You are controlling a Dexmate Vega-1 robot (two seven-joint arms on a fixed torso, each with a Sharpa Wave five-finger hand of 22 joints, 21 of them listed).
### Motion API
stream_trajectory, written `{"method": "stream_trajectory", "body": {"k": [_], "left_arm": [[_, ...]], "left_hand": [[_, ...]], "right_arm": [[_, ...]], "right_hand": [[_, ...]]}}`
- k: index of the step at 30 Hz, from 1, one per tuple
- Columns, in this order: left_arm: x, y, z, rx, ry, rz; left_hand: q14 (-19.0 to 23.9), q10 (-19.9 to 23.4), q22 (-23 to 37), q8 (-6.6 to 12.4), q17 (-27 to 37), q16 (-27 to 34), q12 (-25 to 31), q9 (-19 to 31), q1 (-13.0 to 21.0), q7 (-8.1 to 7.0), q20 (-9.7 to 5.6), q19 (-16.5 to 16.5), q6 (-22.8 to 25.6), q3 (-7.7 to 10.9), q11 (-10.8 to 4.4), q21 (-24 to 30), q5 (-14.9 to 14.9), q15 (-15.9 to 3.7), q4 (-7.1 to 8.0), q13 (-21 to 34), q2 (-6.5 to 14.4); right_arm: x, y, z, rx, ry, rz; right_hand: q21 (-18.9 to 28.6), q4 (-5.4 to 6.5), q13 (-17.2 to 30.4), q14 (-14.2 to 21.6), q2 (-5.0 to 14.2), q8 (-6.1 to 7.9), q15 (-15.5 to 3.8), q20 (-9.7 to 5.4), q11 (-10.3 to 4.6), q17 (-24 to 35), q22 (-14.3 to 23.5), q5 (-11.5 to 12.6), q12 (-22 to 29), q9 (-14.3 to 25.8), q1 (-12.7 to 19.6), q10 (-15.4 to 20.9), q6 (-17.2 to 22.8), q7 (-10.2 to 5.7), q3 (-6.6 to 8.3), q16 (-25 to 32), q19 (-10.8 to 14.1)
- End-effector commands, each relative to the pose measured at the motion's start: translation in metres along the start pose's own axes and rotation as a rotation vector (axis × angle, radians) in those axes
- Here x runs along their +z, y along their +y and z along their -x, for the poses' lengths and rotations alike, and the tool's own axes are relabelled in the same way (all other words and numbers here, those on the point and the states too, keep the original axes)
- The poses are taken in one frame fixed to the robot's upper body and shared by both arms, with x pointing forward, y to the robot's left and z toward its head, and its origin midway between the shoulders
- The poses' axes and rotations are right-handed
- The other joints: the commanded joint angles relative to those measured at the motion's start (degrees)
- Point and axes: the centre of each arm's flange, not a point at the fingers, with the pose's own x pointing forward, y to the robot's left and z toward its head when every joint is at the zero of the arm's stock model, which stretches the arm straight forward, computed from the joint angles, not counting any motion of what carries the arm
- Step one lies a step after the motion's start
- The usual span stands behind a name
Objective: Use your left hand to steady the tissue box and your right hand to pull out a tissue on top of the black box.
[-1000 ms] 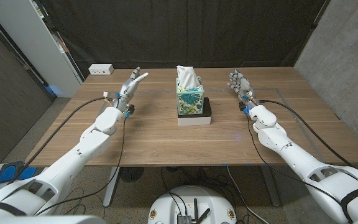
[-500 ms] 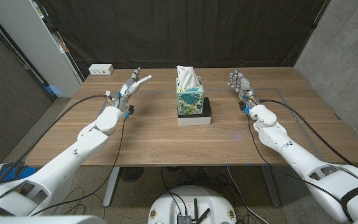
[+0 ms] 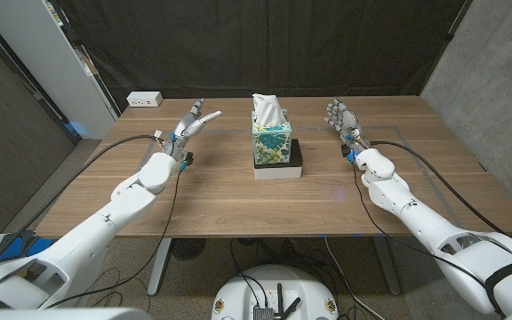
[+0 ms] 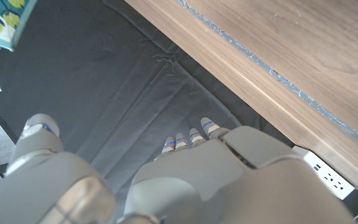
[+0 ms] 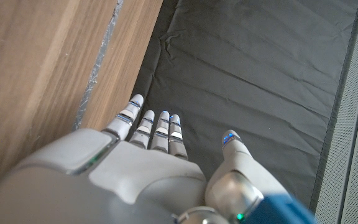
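A tissue box (image 3: pixel 272 143) with a green leaf pattern stands on a black box (image 3: pixel 295 155) at the table's middle back, a white tissue (image 3: pixel 268 111) sticking up from its top. My left hand (image 3: pixel 191 122) is raised to the left of the box, fingers spread, holding nothing. My right hand (image 3: pixel 340 116) is raised to the right of it, fingers extended and apart, also empty. A corner of the tissue box (image 4: pixel 2 22) shows in the left wrist view past my left hand (image 4: pixel 185 180). The right wrist view shows my right hand (image 5: pixel 148 168) beside the table's edge.
A white power strip (image 3: pixel 144 100) lies at the table's back left corner. A dark curtain (image 3: pixel 265 44) hangs behind the wooden table (image 3: pixel 265 200). A white cabinet (image 3: pixel 56 62) stands at the left, a grey wall at the right.
My left hand has drifted slightly right toward the tissue box. The right hand and the box have not moved.
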Motion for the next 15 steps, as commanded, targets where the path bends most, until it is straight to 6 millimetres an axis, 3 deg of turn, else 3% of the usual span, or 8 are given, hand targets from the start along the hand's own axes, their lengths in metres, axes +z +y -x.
{"method": "stream_trajectory", "body": {"k": [1, 15], "left_arm": [[0.004, -0.008, 0.015, -0.017, 0.007, -0.015], [0.007, -0.011, 0.035, -0.022, 0.018, -0.017]], "left_hand": [[-14.7, -20.2, 0.2, 0.14, 0.2, 0.3, 0.3, 0.0, 0.7, 0.6, -0.1, -0.6, -29.6, -0.51, 0.06, 0.1, 0.4, -0.06, 0.08, 0.1, 0.1], [-14.9, -20.4, 0.2, 0.23, 0.2, 0.4, 0.5, 0.0, 1.0, 0.35, -0.53, -0.7, -29.7, -1.33, -0.19, 0.2, 0.5, -0.31, 0.2, 0.1, 0.3]], "right_arm": [[0.001, 0.001, 0.003, 0.003, -0.005, 0.007], [0.003, 0.004, 0.004, 0.011, -0.006, 0.015]], "right_hand": [[-0.4, 0.06, 0.1, 0.1, -0.44, -0.24, 0.17, 0.35, 0.1, 0.1, 0.2, 0.0, -0.1, 0.3, -0.3, 0.4, 0.3, 0.1, -0.13, -0.2, 0.0], [-0.5, -0.08, 0.1, 0.1, -0.37, -0.52, 0.26, 0.38, 0.16, -0.2, 0.2, 0.0, -0.2, 0.3, -0.4, 0.5, 0.5, 0.13, -0.2, -0.4, -0.1]]}}
